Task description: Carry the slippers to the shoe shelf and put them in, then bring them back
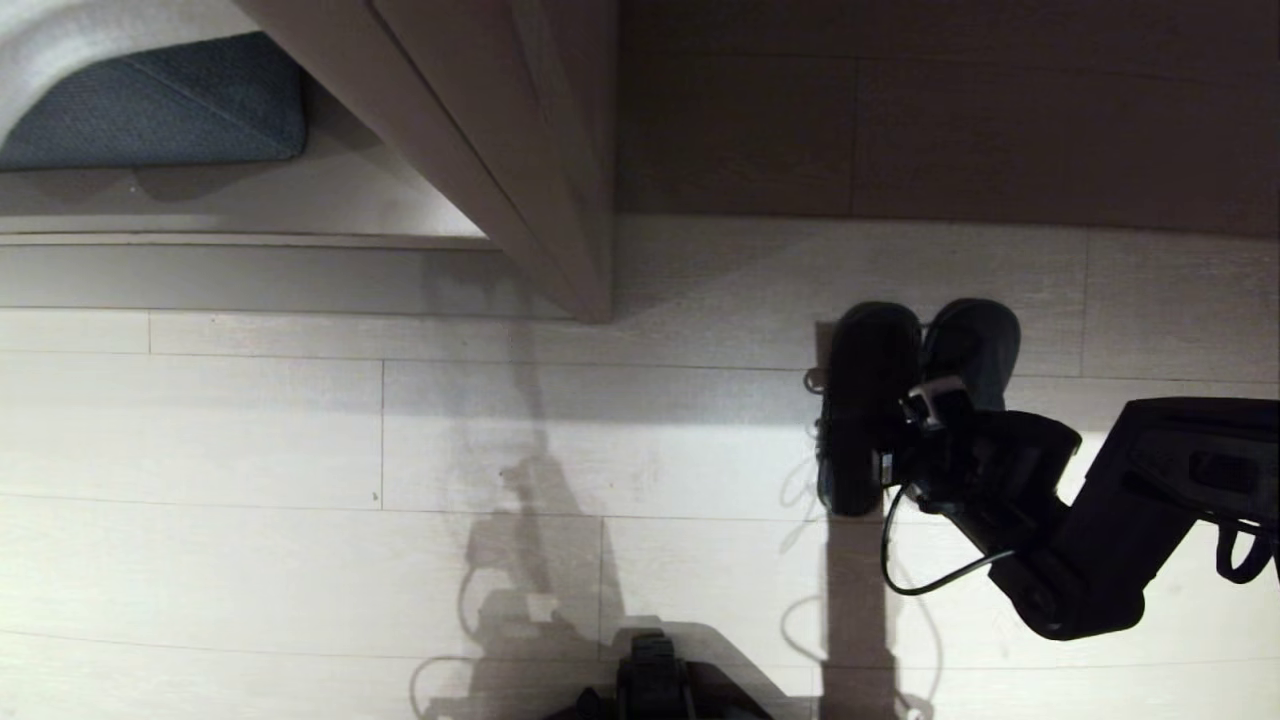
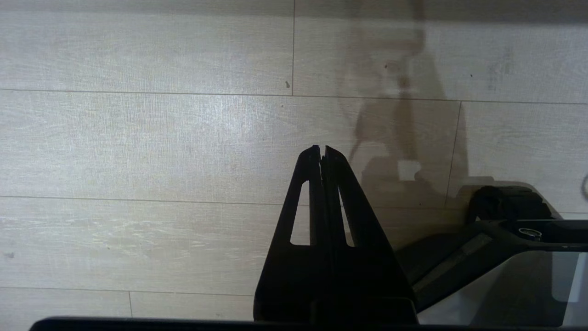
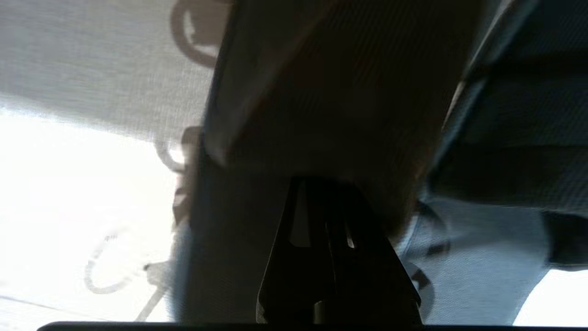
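The two dark slippers are pinched together in my right gripper [image 1: 912, 400], which is shut on them over the pale floor, right of centre in the head view. One slipper [image 1: 865, 400] stands on edge and the other slipper [image 1: 975, 345] lies beside it, toes pointing away from me. In the right wrist view the slippers' sole [image 3: 340, 92] and blue-grey fabric [image 3: 505, 115] fill the space around my right gripper [image 3: 321, 186]. The shoe shelf [image 1: 300, 215] lies at the far left, behind its raised lip. My left gripper [image 2: 321, 149] hangs shut and empty over bare floor.
A taupe side panel [image 1: 520, 170] of the unit juts toward me between the shelf and the slippers. A blue-grey fabric item [image 1: 170, 110] sits inside the cubby at the far left. Shadowed floor runs behind the slippers. Part of my base [image 1: 655, 675] shows at the near edge.
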Robot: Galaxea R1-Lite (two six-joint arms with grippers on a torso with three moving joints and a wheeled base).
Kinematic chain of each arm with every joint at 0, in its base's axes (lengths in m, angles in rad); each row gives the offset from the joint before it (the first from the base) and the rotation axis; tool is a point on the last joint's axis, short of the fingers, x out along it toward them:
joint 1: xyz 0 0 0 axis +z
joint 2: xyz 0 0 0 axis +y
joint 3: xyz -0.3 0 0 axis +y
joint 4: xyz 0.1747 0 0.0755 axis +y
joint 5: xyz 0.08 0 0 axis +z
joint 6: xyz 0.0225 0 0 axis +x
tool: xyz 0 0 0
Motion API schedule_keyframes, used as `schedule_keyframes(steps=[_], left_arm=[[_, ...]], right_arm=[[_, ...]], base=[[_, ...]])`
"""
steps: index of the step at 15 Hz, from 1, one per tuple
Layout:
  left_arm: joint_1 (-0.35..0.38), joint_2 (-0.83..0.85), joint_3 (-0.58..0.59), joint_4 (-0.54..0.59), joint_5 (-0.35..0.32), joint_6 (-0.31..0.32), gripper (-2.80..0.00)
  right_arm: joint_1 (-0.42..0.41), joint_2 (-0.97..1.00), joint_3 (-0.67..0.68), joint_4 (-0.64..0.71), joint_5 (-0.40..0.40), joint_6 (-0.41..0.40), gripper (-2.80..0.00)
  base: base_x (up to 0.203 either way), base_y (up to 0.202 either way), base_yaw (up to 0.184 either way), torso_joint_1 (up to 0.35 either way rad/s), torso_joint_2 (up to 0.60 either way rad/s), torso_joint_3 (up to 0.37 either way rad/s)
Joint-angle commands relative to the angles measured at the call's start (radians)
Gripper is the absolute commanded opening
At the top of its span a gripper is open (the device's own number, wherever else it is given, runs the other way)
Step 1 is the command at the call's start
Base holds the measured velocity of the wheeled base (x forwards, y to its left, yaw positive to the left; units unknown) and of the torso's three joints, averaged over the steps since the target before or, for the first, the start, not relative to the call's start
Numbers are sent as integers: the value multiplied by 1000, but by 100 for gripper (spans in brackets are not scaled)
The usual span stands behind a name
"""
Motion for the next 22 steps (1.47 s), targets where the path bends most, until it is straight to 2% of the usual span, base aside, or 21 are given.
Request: schedule_keyframes(steps=[1,10,19,22], left_arm=[[0,1,0,0,1,0,-280],[0,1,0,0,1,0,-280],[0,1,0,0,1,0,-280],[0,1,0,0,1,0,-280]], right_arm=[[-7,-16,3,-9,0,-2,-280],[-65,-31,17,-9,-1,-16,-280],[-102,-73,105,-9,-23,-27,-280],[-98,-123,166,-9,7,-7,-280]], base=[[0,0,0,0,0,0],[0,0,0,0,0,0],[0,0,0,0,0,0],[0,0,0,0,0,0]])
